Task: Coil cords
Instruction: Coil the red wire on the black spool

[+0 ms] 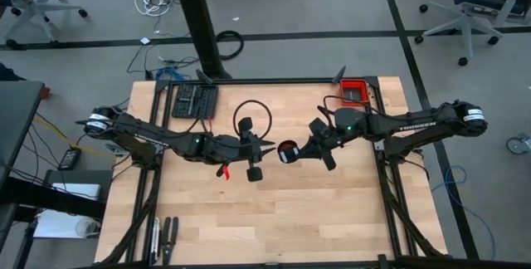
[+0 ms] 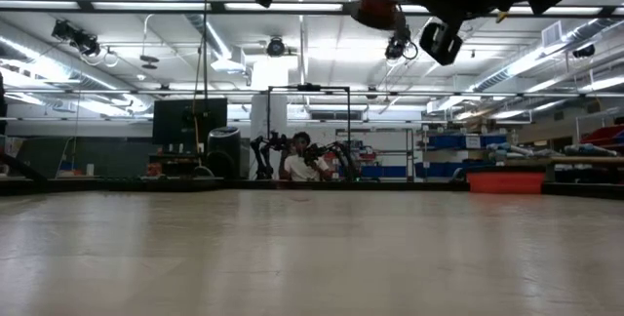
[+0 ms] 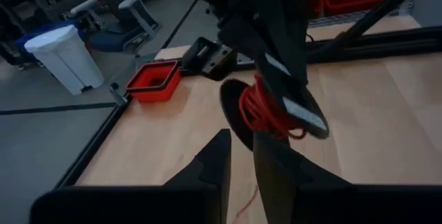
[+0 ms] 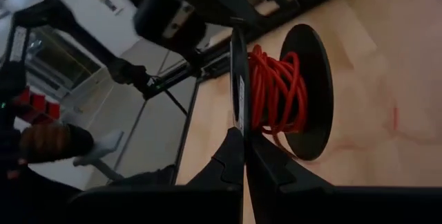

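Right claw (image 4: 243, 156) clamped spool (image 4: 304, 89) rim, red cord (image 4: 276, 89) wound on it; left claw (image 1: 264, 148) just beside spool, fingers slightly parted, empty

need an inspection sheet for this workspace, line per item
surface: wooden table, mostly bare
job's things: red cord wound on a black spool, held above the table
clutter: red bin and black tray at the far edge
grippers: right gripper shut on the spool's flange; left gripper beside it, jaws slightly apart
cables: black cable loop on the left gripper's wrist
surroundings: office chairs, person seated far behind
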